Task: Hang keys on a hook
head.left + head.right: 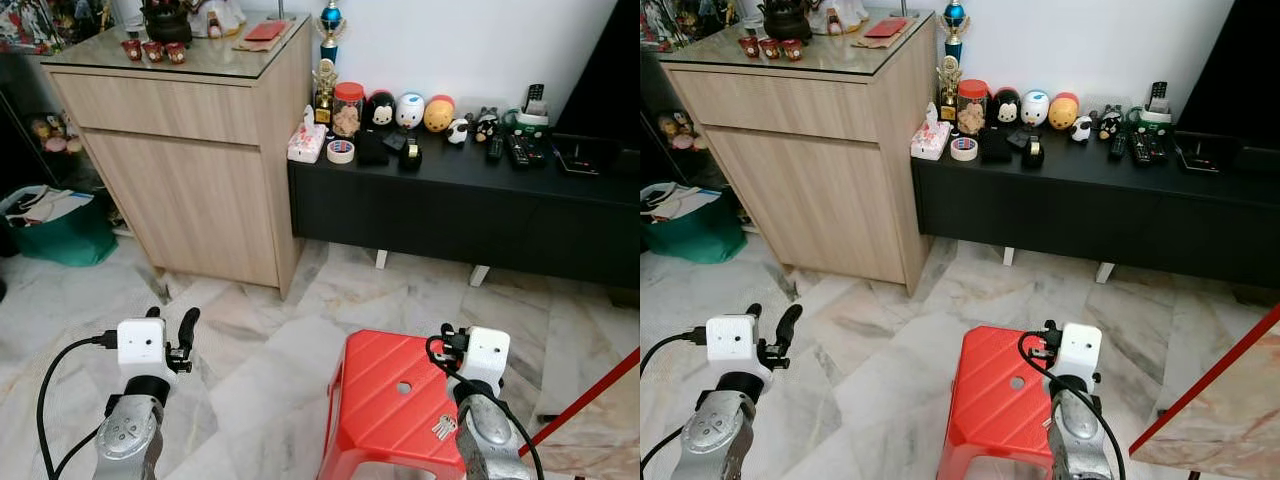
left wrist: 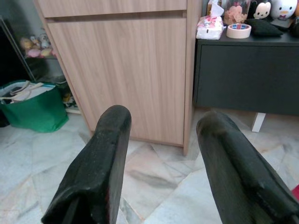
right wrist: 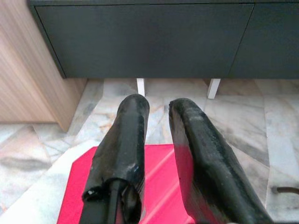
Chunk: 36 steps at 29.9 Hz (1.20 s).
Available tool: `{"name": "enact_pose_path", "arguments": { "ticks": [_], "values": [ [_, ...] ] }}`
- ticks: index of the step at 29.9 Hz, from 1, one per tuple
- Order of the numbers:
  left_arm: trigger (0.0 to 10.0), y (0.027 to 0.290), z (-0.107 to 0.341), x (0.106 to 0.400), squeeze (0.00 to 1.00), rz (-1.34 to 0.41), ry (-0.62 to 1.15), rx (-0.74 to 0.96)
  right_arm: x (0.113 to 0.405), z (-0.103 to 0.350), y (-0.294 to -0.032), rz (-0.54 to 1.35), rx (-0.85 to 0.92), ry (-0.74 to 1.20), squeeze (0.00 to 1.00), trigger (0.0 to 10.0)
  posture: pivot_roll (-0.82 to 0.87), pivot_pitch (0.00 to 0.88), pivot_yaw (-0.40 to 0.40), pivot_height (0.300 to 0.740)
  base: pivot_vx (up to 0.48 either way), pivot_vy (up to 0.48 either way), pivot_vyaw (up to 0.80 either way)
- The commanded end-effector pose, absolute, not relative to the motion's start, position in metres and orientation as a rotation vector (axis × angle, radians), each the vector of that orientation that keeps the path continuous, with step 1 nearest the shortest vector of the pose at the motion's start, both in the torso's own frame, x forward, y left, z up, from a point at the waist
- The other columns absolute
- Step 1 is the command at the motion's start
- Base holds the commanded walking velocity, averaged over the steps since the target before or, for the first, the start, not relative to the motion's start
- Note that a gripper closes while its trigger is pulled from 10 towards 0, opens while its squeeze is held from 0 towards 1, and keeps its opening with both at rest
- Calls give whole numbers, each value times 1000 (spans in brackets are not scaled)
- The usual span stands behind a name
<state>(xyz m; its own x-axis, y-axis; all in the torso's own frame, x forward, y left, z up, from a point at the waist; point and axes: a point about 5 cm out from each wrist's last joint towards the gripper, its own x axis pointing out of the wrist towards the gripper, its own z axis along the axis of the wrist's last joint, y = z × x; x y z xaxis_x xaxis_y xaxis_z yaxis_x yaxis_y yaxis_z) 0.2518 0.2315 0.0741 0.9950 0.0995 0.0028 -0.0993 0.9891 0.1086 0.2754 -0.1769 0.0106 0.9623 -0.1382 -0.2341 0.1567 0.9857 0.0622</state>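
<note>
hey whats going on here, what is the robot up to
The robot stands over a red stool on a marble floor, facing a wooden cabinet and a low black console. A bunch of keys lies on the stool's top, beside the right arm. The right gripper hovers above the stool, fingers slightly apart and holding nothing. The left gripper is open and empty, off to the stool's side.

The left gripper (image 2: 161,154) holds its jaws apart above the marble floor (image 2: 154,179), facing a wooden cabinet (image 2: 126,70). A green bag (image 2: 32,107) sits beside the cabinet; a tape roll (image 2: 238,31) rests near the dark surface's (image 2: 247,70) edge.
</note>
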Motion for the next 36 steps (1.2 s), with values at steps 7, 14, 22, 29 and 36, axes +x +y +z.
{"name": "enact_pose_path", "arguments": {
  "ticks": [7, 14, 22, 29, 36],
  "values": [
    [10000, 224, 68, 253, 0, 81, 49, 107, 279, 11, -167, -126, 82, 243, 0, 10000, 68, 0, -4, 635, 0, 0, 0],
    [10000, 218, 67, 253, 0, 68, 50, 92, 280, 12, -167, -120, 80, 231, 0, 10000, 69, 4, -7, 630, 0, 0, 0],
    [10000, 217, 67, 253, 0, 66, 56, 93, 279, 9, -164, -92, 85, 257, 0, 10000, 67, 16, -8, 630, 0, 0, 0],
    [10000, 212, 67, 255, 0, 59, 62, 88, 278, 8, -163, -82, 87, 263, 0, 10000, 66, 14, -7, 630, 0, 0, 0],
    [10000, 211, 68, 257, 0, 59, 60, 86, 277, 6, -163, -71, 93, 272, 0, 10000, 69, 4, -7, 630, 0, 0, 0]
  ]
}}
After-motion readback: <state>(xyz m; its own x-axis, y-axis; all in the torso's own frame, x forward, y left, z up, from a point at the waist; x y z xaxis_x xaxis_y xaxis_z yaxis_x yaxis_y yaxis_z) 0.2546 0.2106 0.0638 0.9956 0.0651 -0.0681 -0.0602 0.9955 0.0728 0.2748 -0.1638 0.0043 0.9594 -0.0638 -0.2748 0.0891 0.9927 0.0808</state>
